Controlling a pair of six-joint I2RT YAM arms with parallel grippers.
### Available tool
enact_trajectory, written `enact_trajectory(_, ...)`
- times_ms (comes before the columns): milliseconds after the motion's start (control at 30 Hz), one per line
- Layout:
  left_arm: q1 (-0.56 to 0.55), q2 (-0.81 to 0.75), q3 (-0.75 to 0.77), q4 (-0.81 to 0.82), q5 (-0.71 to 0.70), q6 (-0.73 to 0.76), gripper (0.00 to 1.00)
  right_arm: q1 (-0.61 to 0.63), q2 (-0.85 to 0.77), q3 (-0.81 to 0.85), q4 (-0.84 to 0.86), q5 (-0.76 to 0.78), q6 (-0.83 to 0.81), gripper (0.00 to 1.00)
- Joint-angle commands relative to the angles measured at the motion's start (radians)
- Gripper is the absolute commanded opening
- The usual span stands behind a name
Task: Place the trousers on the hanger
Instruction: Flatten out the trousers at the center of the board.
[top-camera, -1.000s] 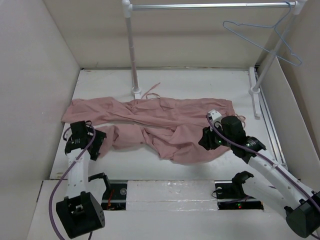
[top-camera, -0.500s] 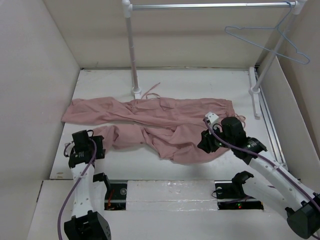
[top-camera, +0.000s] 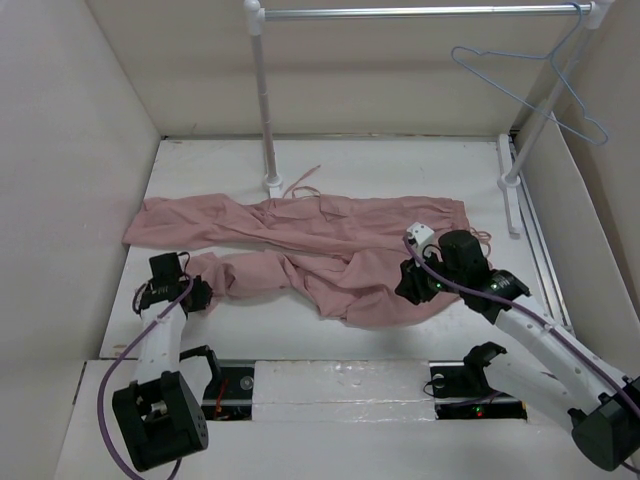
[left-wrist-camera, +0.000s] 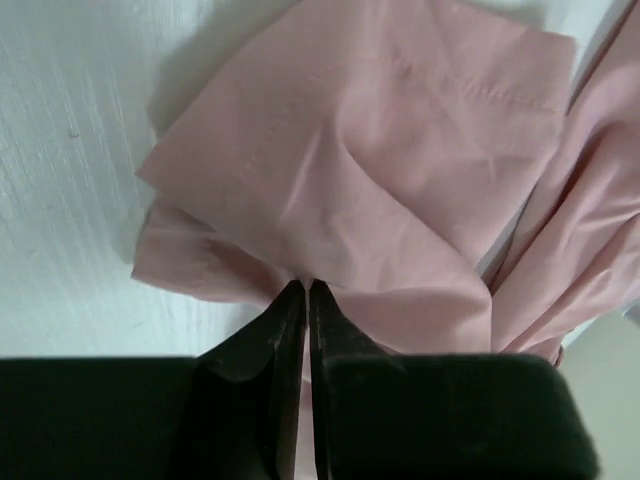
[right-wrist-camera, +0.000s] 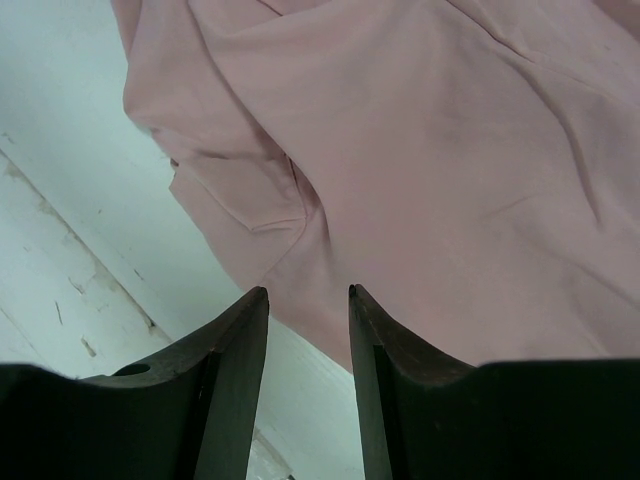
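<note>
The trousers (top-camera: 320, 245) lie crumpled below the rail (top-camera: 420, 12), with the hanger (top-camera: 530, 75) hooked at the rail's right end; the left gripper (left-wrist-camera: 305, 292), jaws pressed together on a thin hem fold, may lose it on lifting, while the right gripper (right-wrist-camera: 308, 300), jaws spread over cloth, holds nothing.

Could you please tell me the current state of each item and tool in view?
trousers: crumpled on the table, not hung.
hanger: hanging empty on the rail.
left tool: shut on the trousers' cuff edge.
right tool: open, above the trousers' near edge.
</note>
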Motion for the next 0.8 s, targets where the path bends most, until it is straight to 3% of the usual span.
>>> enact_trajectory(0, -0.001, -0.029, 0.063, 0.011, -0.073, 0.039, 0.0, -0.002, -0.028, 0.048, 0.005, 0.016, -0.022, 0.44)
enact_trajectory(167, -0.001, -0.035, 0.244, -0.087, -0.156, 0.164, 0.0, -0.012, -0.005, 0.048, 0.01, 0.02, -0.024, 0.44)
enact_trajectory(367, -0.001, -0.061, 0.566, -0.173, -0.199, 0.364, 0.0, -0.067, -0.002, 0.077, -0.014, 0.053, -0.028, 0.43)
enact_trajectory(433, -0.026, -0.035, 0.721, -0.211, -0.171, 0.41, 0.0, -0.079, 0.007, 0.077, -0.01, 0.071, -0.022, 0.43)
enact_trajectory(567, -0.027, -0.023, 0.86, -0.256, -0.137, 0.45, 0.0, -0.117, 0.023, 0.088, -0.031, 0.102, -0.018, 0.44)
enact_trajectory(600, -0.037, -0.027, 0.913, -0.257, -0.133, 0.465, 0.0, -0.127, 0.023, 0.089, -0.047, 0.118, -0.021, 0.46)
enact_trajectory(700, -0.037, -0.052, 1.007, -0.294, -0.112, 0.491, 0.0, -0.174, 0.02, 0.085, -0.053, 0.169, -0.013, 0.62)
enact_trajectory(767, -0.037, -0.114, 1.01, -0.261, -0.092, 0.516, 0.0, -0.266, 0.027, 0.051, -0.035, 0.151, 0.008, 0.7)
